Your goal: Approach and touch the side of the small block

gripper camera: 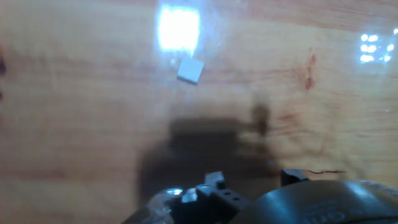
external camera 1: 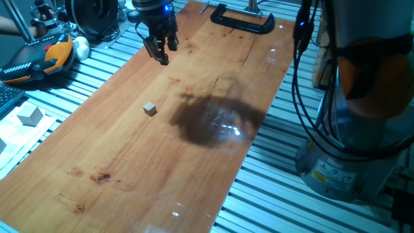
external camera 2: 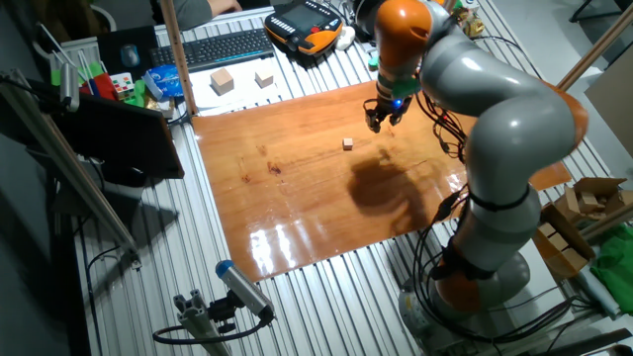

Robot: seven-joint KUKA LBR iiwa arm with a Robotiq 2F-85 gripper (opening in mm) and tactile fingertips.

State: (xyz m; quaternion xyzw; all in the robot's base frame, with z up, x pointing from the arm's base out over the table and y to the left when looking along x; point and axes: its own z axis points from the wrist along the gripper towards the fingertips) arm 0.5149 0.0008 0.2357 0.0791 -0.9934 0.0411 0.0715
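Observation:
The small block [external camera 1: 150, 109] is a tiny pale beige cube that lies alone on the wooden board [external camera 1: 129, 162]. It also shows in the other fixed view [external camera 2: 348, 144] and in the upper middle of the hand view [gripper camera: 190, 70]. My gripper [external camera 1: 162, 55] hangs above the far end of the board, well behind the block and apart from it. It also shows in the other fixed view [external camera 2: 381, 121]. Its fingers look parted and hold nothing. In the hand view only dark finger parts [gripper camera: 214, 182] show at the bottom edge.
A black clamp [external camera 1: 242, 19] grips the board's far edge. A larger whitish cube [external camera 1: 30, 114] sits off the board at the left. An orange teach pendant [external camera 2: 307, 25], a keyboard [external camera 2: 213, 47] and two wooden blocks [external camera 2: 222, 81] lie beyond the board. My arm's shadow [external camera 1: 213, 120] falls mid-board.

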